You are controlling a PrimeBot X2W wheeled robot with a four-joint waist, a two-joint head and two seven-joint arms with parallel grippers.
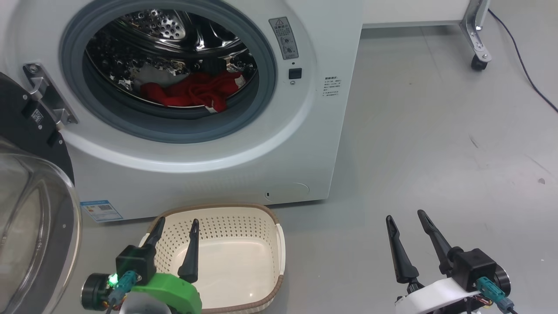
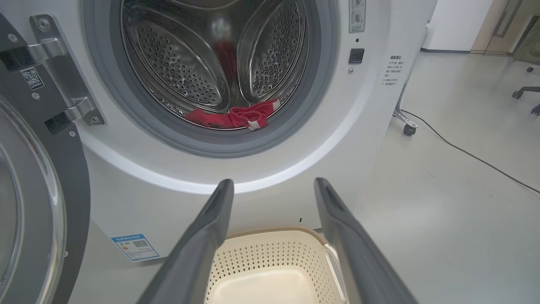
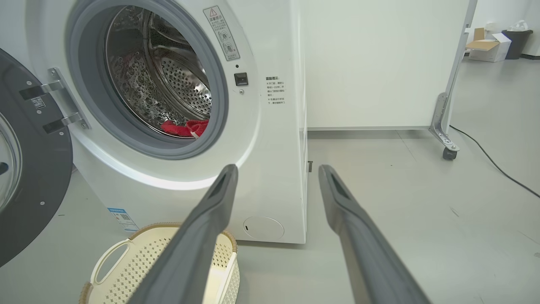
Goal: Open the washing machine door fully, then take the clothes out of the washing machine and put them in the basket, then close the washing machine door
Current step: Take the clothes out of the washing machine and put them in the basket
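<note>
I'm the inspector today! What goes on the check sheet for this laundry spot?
Surface: smooth grey floor, few scuffs.
Job's things: big white front-loading washing machine; round black glass-windowed door swung open, left; bright red fabric clothes in the steel drum; cream perforated plastic basket on the floor, nothing inside.
Clutter: nothing seen.
Grippers: left gripper open over the basket; right gripper open over floor; both hold nothing.
Cables: thin black cable on the floor, right.
Surroundings: white panel on wheeled metal leg.

Grey floor [image 1: 436, 131], white wheeled panel [image 3: 379, 63] — black cable [image 1: 529, 78], perhaps a box [image 3: 485, 44]
</note>
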